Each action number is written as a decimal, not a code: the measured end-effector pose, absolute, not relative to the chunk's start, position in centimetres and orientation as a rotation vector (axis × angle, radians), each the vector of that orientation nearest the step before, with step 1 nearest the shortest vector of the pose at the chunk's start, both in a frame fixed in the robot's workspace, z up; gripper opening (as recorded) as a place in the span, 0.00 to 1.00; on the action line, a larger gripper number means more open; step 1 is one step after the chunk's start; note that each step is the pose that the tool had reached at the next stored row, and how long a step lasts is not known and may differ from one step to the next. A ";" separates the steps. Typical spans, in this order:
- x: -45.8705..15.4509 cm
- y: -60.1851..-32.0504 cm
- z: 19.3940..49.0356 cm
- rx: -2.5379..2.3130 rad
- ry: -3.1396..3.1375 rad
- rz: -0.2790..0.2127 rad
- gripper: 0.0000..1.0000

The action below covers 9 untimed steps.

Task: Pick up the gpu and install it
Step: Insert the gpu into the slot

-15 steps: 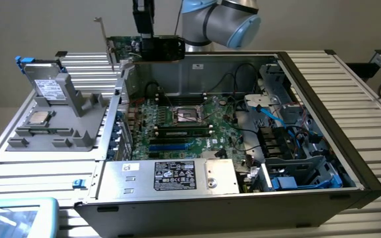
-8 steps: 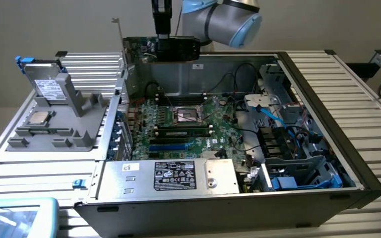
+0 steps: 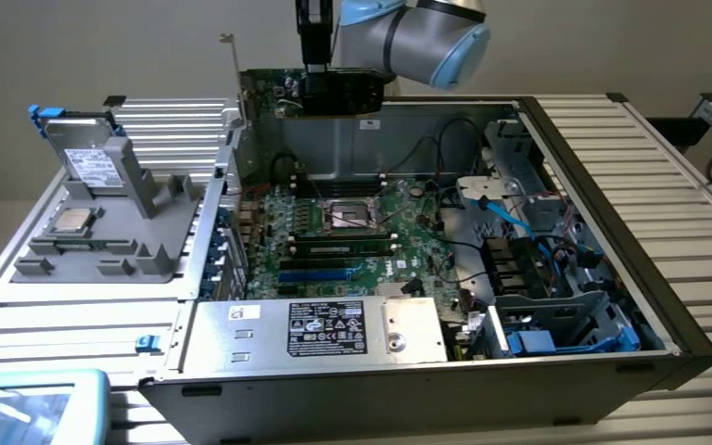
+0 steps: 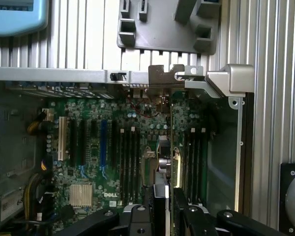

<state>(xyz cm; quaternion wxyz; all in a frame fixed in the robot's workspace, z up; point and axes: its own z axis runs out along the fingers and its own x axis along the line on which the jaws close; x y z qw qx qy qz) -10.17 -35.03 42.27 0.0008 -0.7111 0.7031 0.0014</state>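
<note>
The gpu [image 3: 275, 93] hangs on edge above the far rim of the open case [image 3: 369, 130], well clear of the motherboard [image 3: 331, 232] below. I read the gripper [image 4: 168, 202] as clamped on it: in the wrist view the card runs edge-on between the two black fingers.

I judge the card light, rigid and fragile. It is a thin green board with a black blocky cooler on one face and a thin silver bracket [image 3: 233, 69] at the exterior view's left end. Best held across the cooler and board faces, away from small components.

The case is plain grey sheet metal; the table [image 3: 84, 306] is ribbed metal.
</note>
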 end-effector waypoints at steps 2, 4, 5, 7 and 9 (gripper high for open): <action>-10.2 -35.0 42.3 -2.233 2.208 0.004 0.27; -10.2 -35.0 42.3 -2.233 2.208 0.004 0.27; -10.2 -35.0 42.3 -2.233 2.208 0.004 0.27; -10.2 -35.0 42.3 -2.233 2.208 0.004 0.27; -10.2 -35.0 42.3 -2.233 2.208 0.004 0.27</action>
